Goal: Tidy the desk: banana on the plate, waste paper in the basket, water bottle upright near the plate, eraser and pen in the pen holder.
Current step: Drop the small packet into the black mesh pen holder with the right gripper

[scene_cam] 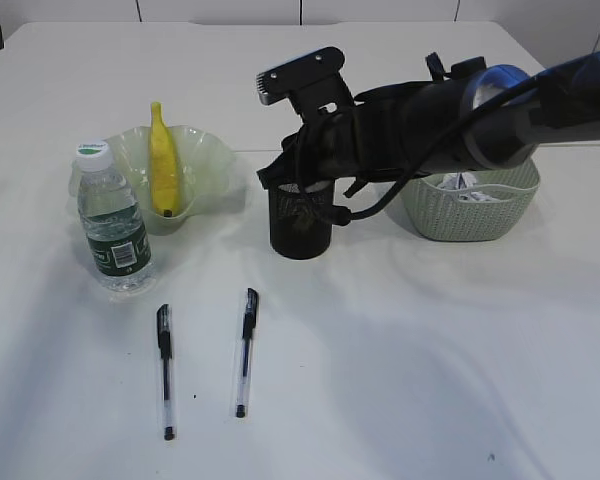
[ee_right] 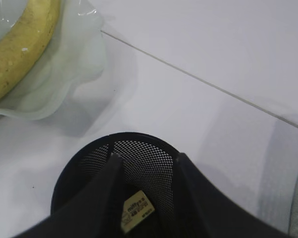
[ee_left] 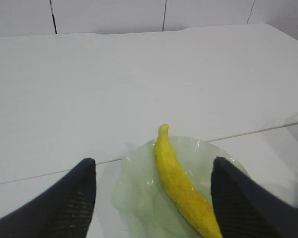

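Black mesh holder stands mid-desk; the right gripper hangs over its mouth, fingers part open above the eraser. Left gripper spread wide above the banana in the plate, toward the desk's far left.

Right arm: black housing showing a glossy blue-grey joint, black cables looping beneath, flat camera bracket on top. Fingers: dark, tapered, finely ribbed inner pads.
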